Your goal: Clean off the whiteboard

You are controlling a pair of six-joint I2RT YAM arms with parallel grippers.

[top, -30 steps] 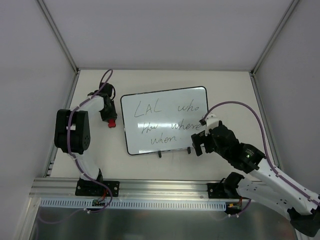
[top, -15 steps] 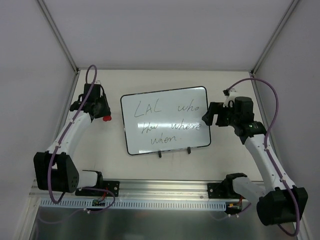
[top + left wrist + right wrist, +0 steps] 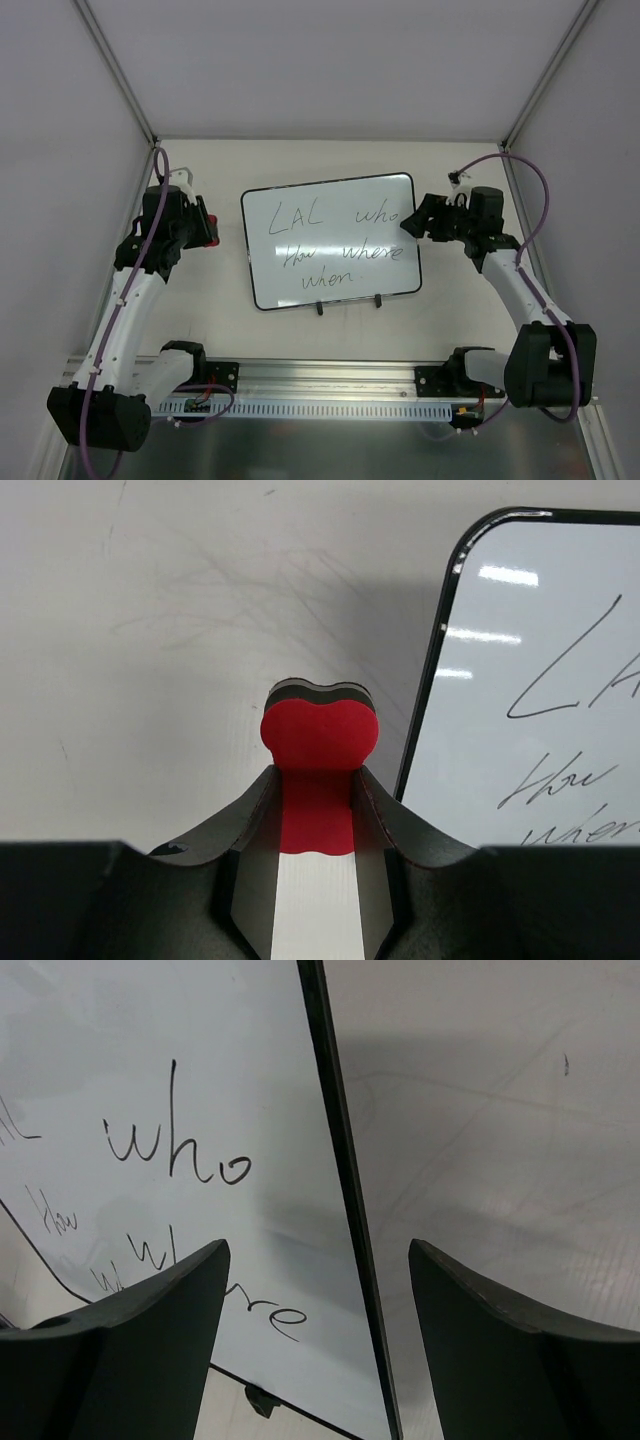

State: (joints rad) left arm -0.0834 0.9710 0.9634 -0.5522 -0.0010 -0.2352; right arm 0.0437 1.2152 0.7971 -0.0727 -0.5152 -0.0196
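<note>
The whiteboard [image 3: 330, 240] stands mid-table, black-framed, with black handwritten words on it. My left gripper [image 3: 205, 232] hovers just left of the board, shut on the red bone-shaped eraser [image 3: 318, 750]; the board's left edge [image 3: 430, 670] shows to the right of the eraser. My right gripper [image 3: 412, 225] is open over the board's right edge [image 3: 345, 1180], its jaws standing either side of the frame, one over the writing, one over the table.
Grey walls enclose the table on the left, back and right. The board's two black feet [image 3: 348, 304] sit at its near edge. A metal rail [image 3: 320, 385] with both arm bases runs along the front.
My left arm drew back and left, still holding the eraser beside the board. My right arm swung from the board's near right corner up to its right edge.
</note>
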